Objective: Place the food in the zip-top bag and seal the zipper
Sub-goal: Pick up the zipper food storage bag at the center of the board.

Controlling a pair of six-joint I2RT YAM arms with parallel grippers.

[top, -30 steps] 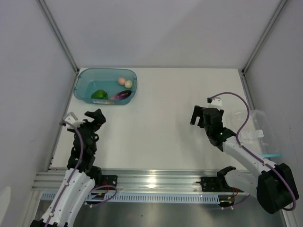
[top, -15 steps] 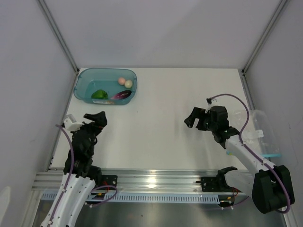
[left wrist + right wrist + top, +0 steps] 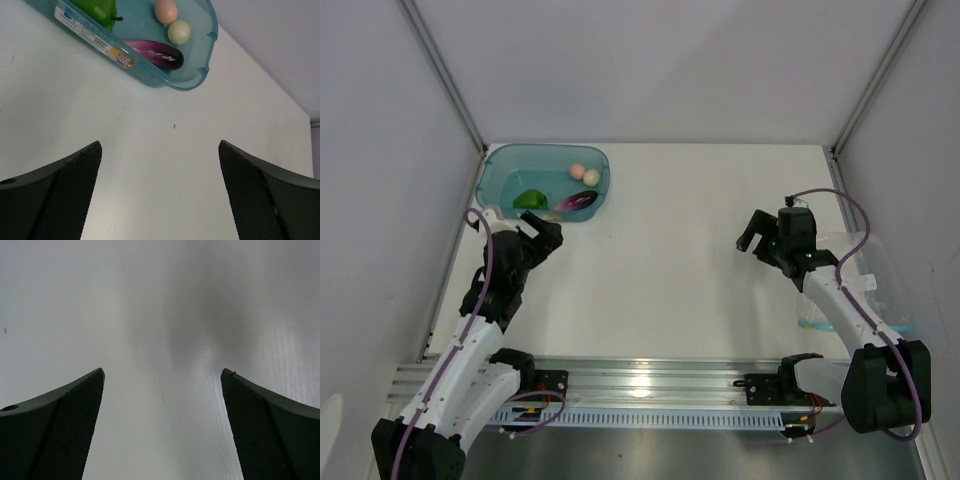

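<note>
The food lies in a teal tub [image 3: 496, 175] at the back left: a green pepper [image 3: 529, 199], a purple eggplant [image 3: 578, 201] and two pale balls [image 3: 577, 171]. The left wrist view shows the tub [image 3: 200, 75], pepper [image 3: 97, 9], eggplant [image 3: 155, 52] and balls [image 3: 179, 31]. My left gripper [image 3: 547, 236] is open and empty just in front of the tub; its jaws [image 3: 159, 145] stand wide apart. The clear zip-top bag [image 3: 870, 262] lies at the right edge, its light-blue zipper [image 3: 895, 328] near the front. My right gripper [image 3: 757, 232] is open and empty left of the bag; it [image 3: 162, 372] sees only bare table.
Grey walls enclose the white table [image 3: 670, 250] on the left, back and right. A metal rail [image 3: 640, 385] with the arm bases runs along the near edge.
My left gripper has moved forward and right, closer to the tub. My right gripper swung left, then moved back right toward the bag. Both stay open.
</note>
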